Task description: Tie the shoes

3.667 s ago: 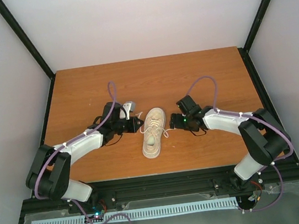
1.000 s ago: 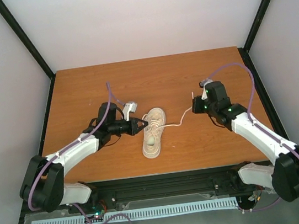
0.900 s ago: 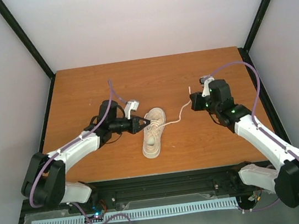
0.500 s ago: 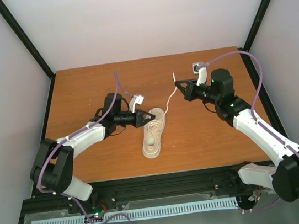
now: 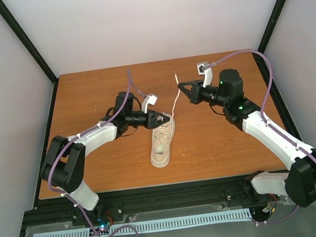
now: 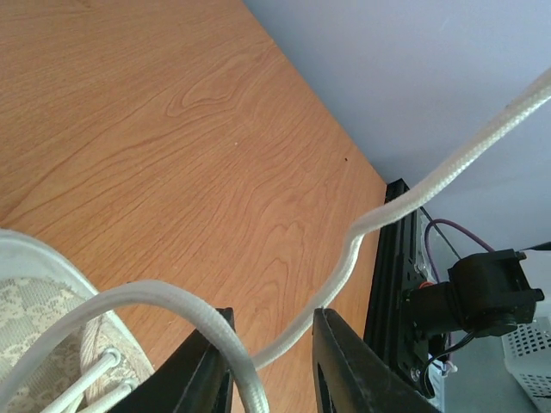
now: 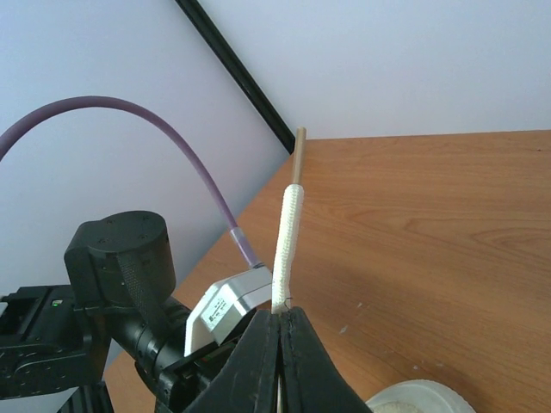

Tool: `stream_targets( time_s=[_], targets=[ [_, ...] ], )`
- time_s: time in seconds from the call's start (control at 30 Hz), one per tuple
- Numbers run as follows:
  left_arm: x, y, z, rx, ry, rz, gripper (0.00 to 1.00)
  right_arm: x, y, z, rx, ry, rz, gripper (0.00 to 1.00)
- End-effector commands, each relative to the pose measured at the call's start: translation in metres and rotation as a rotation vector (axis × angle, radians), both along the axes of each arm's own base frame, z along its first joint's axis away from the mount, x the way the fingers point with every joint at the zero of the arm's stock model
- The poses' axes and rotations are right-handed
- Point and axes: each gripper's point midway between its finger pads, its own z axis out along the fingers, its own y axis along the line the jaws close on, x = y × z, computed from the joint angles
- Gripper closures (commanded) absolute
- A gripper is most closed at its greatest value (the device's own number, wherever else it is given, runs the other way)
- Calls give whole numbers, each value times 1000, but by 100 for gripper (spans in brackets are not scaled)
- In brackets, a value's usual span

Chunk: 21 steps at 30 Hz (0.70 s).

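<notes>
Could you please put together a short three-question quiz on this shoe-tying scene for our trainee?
1. True or false: the right gripper is shut on a lace.
2. How many sneakers lie on the table? A) one B) two C) three
3. Fill in: the left gripper has its jaws ____, with a lace strand passing between them.
Key: 1 true; 2 A; 3 open.
</notes>
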Motion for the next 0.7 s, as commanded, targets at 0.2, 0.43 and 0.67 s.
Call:
stream_targets(
  time_s=[0.2, 0.43, 0.67],
  targets=[
    [0, -19, 19, -29, -61, -78, 59, 0, 9, 20, 27, -52, 29, 97],
    [2, -28, 18, 8, -77, -80, 54, -3, 11, 23, 28, -57, 43, 97],
    [4, -32, 17, 22, -83, -72, 63, -4, 12, 20, 20, -49, 51, 97]
  ],
)
